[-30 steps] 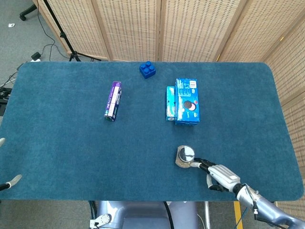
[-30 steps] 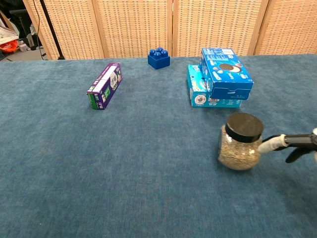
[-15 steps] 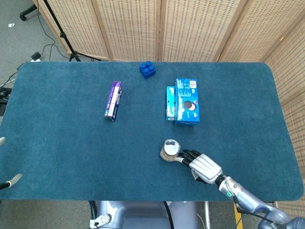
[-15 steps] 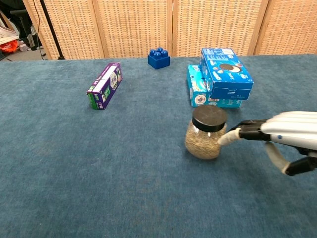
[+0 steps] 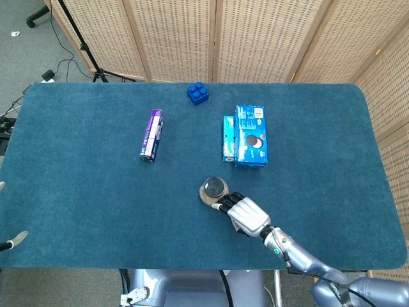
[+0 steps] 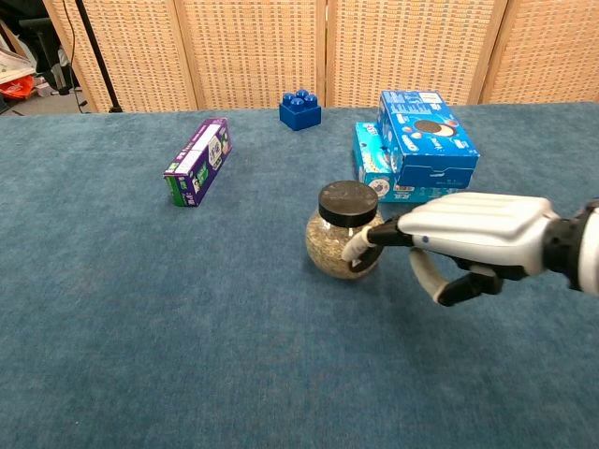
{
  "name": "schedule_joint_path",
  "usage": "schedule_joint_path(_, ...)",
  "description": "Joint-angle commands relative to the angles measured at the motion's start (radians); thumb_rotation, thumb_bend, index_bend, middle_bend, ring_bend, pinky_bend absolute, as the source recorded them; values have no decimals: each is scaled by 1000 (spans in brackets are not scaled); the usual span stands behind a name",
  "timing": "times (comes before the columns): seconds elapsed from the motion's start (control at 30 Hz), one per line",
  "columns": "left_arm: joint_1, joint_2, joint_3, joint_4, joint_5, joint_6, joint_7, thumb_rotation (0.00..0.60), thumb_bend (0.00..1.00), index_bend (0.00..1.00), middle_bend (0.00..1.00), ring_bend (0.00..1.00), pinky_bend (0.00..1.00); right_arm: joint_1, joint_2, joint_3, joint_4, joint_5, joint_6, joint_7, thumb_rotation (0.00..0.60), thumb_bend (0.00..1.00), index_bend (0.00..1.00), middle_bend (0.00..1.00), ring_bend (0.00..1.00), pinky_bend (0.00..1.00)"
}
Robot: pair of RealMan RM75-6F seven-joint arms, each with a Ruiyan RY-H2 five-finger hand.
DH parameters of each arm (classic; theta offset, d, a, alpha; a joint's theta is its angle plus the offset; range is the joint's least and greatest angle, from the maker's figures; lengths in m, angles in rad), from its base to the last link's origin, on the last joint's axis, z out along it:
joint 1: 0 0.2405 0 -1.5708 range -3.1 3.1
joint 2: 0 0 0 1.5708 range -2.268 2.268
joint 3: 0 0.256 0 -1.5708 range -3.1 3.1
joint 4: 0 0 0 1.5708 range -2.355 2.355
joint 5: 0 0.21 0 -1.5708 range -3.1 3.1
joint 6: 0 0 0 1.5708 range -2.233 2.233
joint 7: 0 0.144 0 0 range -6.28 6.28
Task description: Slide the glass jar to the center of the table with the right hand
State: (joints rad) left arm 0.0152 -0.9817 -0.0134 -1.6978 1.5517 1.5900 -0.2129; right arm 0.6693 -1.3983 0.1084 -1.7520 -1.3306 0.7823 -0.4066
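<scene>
The glass jar [image 6: 343, 243] is round with a black lid and brown grains inside. It stands near the middle of the blue table [image 5: 83, 198]. The right hand [image 6: 468, 234] touches its side with straight fingertips [image 6: 360, 245], holding nothing. Only a bit of the left hand [image 5: 11, 242] shows, but its fingers are wide open.

My head view looks steeply down from above the near edge of the table [image 5: 77, 211], far enough off to take in the whole blue top and the wicker screens [image 5: 255, 38] behind it. My chest view sits low and close, looking down at a slant across the cloth toward the same screens. Both share the right hand [image 5: 246, 214], the glass jar [image 5: 215, 190] at its fingertips, and beyond the hand the blue boxes [image 6: 416, 140], brick [image 6: 299, 108] and purple box [image 6: 198, 161].
</scene>
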Motion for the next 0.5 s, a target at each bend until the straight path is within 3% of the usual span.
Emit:
schedule_joint_path(0.03, -2, 2, -2, 0, -6, -5, -5, 600, 2, 0, 0, 0, 0, 40, -46, 28, 15, 72, -8, -77, 600, 1000, 143, 35, 0, 146)
schedule_joint_path(0.5, -8, 8, -11, 6, -37, -27, -29, 600, 2, 0, 0, 0, 0, 155, -194, 96, 94, 293, 62, -290, 600, 1000, 143, 35, 0, 146)
